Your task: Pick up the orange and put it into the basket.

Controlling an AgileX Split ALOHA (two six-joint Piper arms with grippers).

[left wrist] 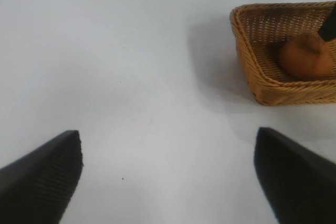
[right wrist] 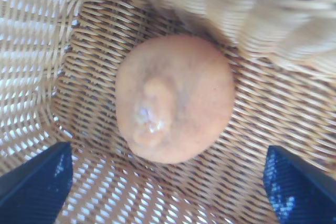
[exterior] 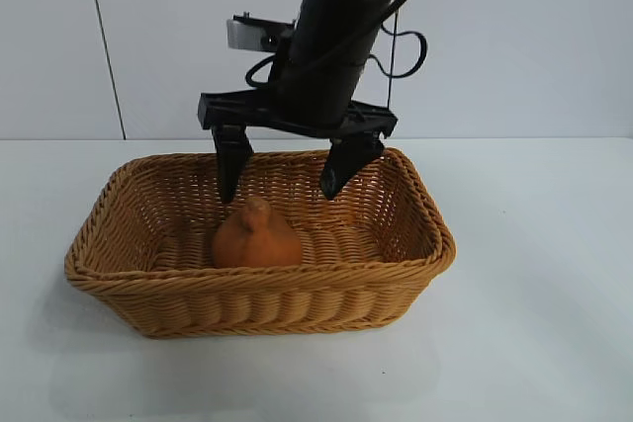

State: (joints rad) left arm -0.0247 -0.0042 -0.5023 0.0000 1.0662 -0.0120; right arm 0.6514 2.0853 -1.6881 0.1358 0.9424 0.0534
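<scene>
While the left gripper (left wrist: 168,177) is sitting idle over bare table (exterior: 554,274), well to the left of the work, its jaws are standing wide apart and holding nothing, which suits an arm with no part in this step. Moving rightward, the basket (exterior: 109,274) is resting on the table, and the orange (exterior: 256,236) is lying on its woven floor, directly beneath the right gripper (exterior: 282,185) and between the lines of its two fingertips, touching neither. That claw is hanging just above the fruit, pointing steeply down inside the rim, jaws spread wide and gripping nothing; judged from this, it is standing so because the fruit is released and the placement looks complete. Count: one orange, one basket, two grippers, both empty.
</scene>
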